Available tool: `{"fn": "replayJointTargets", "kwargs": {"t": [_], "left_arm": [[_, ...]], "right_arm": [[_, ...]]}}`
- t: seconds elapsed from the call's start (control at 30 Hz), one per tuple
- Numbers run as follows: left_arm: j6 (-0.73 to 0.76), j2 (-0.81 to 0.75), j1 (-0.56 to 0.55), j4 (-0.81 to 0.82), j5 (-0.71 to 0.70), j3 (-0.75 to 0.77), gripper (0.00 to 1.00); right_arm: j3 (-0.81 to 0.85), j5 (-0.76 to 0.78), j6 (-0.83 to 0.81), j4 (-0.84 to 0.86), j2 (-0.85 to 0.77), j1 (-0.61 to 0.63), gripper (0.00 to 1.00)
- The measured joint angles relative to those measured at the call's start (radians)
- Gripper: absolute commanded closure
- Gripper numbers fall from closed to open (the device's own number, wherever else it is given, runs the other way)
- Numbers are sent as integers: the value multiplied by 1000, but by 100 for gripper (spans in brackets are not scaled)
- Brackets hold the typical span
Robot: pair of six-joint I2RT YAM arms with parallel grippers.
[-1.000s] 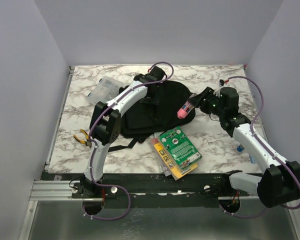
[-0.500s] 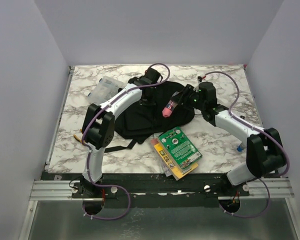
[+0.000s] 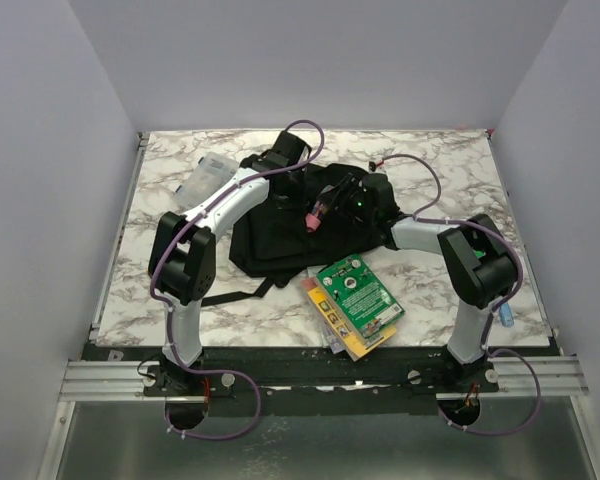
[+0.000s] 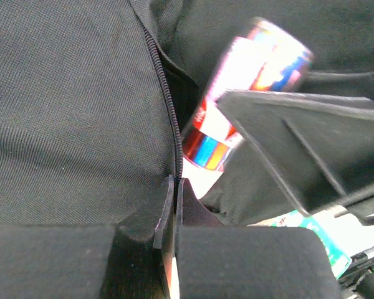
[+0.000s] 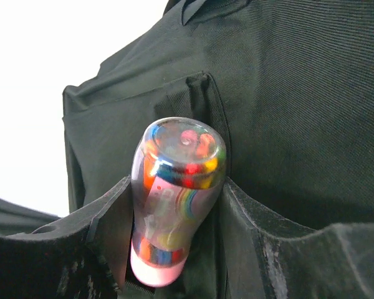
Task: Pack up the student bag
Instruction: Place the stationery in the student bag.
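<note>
The student bag (image 3: 280,235), a black fabric backpack, lies mid-table. My left gripper (image 3: 288,183) is shut on the fabric at the bag's zipper edge; in the left wrist view its jaws (image 4: 174,190) pinch the cloth beside the zipper (image 4: 165,99). My right gripper (image 3: 330,205) is shut on a small clear bottle (image 3: 314,214) with colourful contents and a pink cap, held over the bag close to the left gripper. The bottle shows between the fingers in the right wrist view (image 5: 174,187), with the bag (image 5: 299,93) behind it, and in the left wrist view (image 4: 237,118) next to the zipper.
A stack of books, green one on top (image 3: 358,294), lies near the front edge right of the bag. A clear plastic case (image 3: 208,176) sits at the back left. A bag strap (image 3: 235,295) trails toward the front. A small blue object (image 3: 507,316) lies at the right edge.
My right gripper has carried the bottle leftward from the bag's right side to over its middle, near the left gripper. The left gripper has closed on the bag's edge.
</note>
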Motion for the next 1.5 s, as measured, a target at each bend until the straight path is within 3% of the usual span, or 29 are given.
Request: {"fn": "replayJointTargets", "kwargs": {"t": [0.23,0.3,0.43,0.93,1.07,1.1,1.3,1.37,1.5], "left_arm": [[-19,0,7,16,77,0,100],[-24,0,11,16,98,0,100],[-35,0,16,6,124,0,100],[-65,-1,29,19,169,-10,100],[-64,-3,29,17,171,-10,100],[-64,-3,30,16,172,-10,100],[-64,-3,43,14,176,-11,100],[-64,-3,47,17,176,-11,100],[-64,-3,49,26,177,-11,100]], "right_arm": [[12,-127,-40,82,82,-3,93],[12,-197,-61,95,95,-8,99],[-3,-248,-54,123,95,-14,99],[-43,-195,281,201,103,-4,99],[-85,-227,323,295,126,5,99],[-90,-246,327,330,141,5,93],[-113,-378,272,426,185,2,30],[-108,-418,229,406,182,-10,20],[-104,-474,146,320,148,-43,17]]}}
